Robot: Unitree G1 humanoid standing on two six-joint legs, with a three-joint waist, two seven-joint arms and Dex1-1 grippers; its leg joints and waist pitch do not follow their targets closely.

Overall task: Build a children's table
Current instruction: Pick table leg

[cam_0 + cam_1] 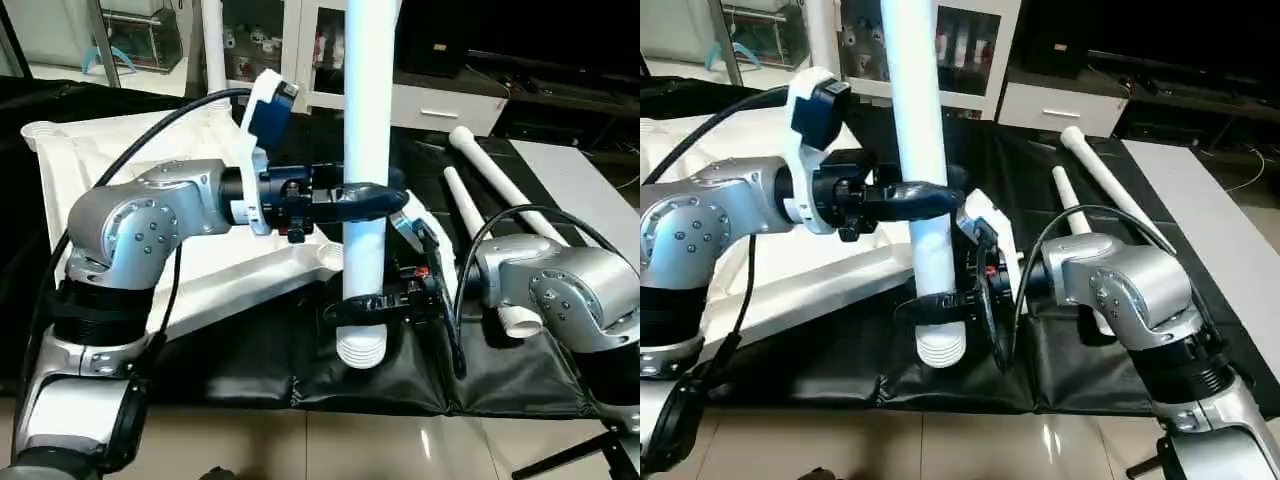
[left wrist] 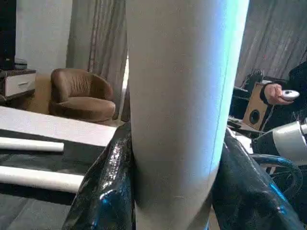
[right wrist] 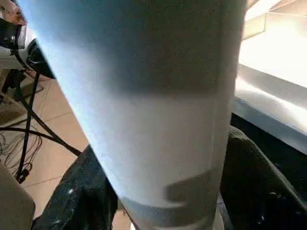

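Observation:
A long white table leg [image 1: 366, 150] stands upright at the middle, its threaded end [image 1: 362, 352] down, just above the black mat. My left gripper [image 1: 375, 203] is shut on the leg halfway up, its black fingers [image 2: 103, 191] on both sides. My right gripper [image 1: 365, 308] is shut on the same leg lower down, just above the thread. The white tabletop [image 1: 120, 150] lies upside down on the left, ribs up, with a corner socket [image 1: 328, 257] next to the leg. Two more legs [image 1: 500, 180] lie on the mat at the right.
A black mat [image 1: 300, 370] covers the work surface, and its front edge meets the tiled floor. A white surface [image 1: 590, 180] lies at the far right. Cabinets and a dark shelf stand behind. In the left wrist view a person's hand [image 2: 274, 93] holds a controller.

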